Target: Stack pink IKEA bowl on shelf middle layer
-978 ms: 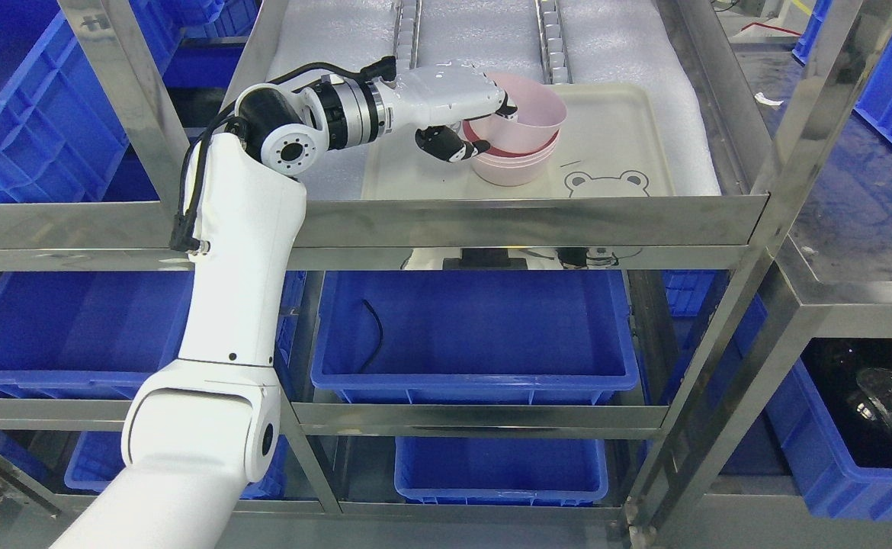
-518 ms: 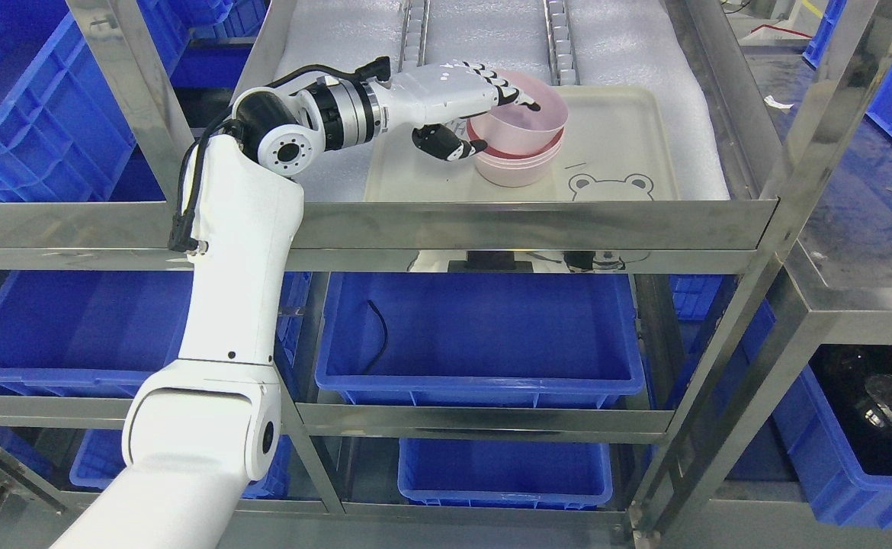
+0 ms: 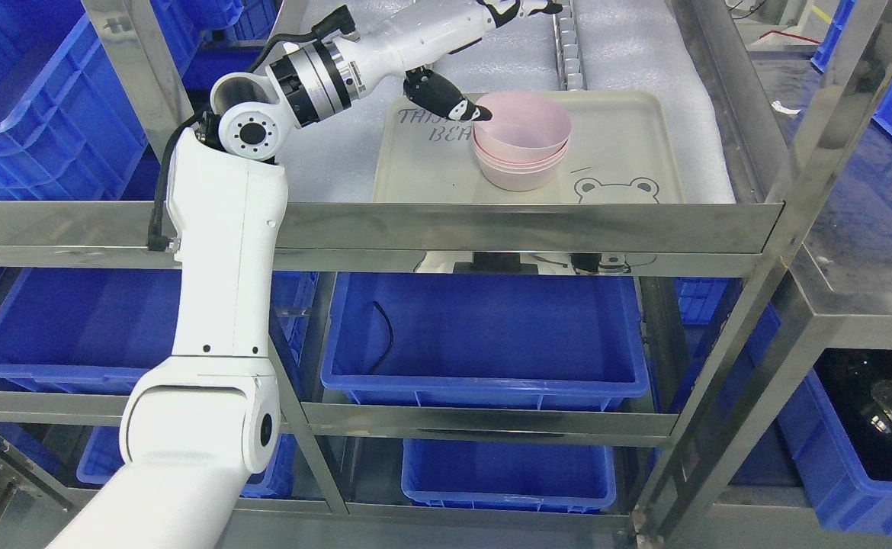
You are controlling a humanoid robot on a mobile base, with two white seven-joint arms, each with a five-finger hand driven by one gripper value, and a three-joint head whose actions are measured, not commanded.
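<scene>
**Pink bowls nested on the tray, left hand raised above them**

We observed the pink bowl (image 3: pixel 523 130) seated level in a stack of like bowls (image 3: pixel 521 168) on the cream tray (image 3: pixel 629 145), which lay on the white foam sheet (image 3: pixel 629 46) of the steel shelf (image 3: pixel 446 221). The stack stood left of the tray's printed bear (image 3: pixel 617 189) and right of its lettering. The left hand (image 3: pixel 454 38) was above and slightly to the left of the stack, its fingers (image 3: pixel 522 9) spread apart and holding nothing; the thumb tip hung just beside the top bowl's left rim, though we could not tell whether it touched. On the layer below sat a blue bin (image 3: pixel 484 335) containing a black cable (image 3: pixel 385 335). We saw no right arm.
</scene>
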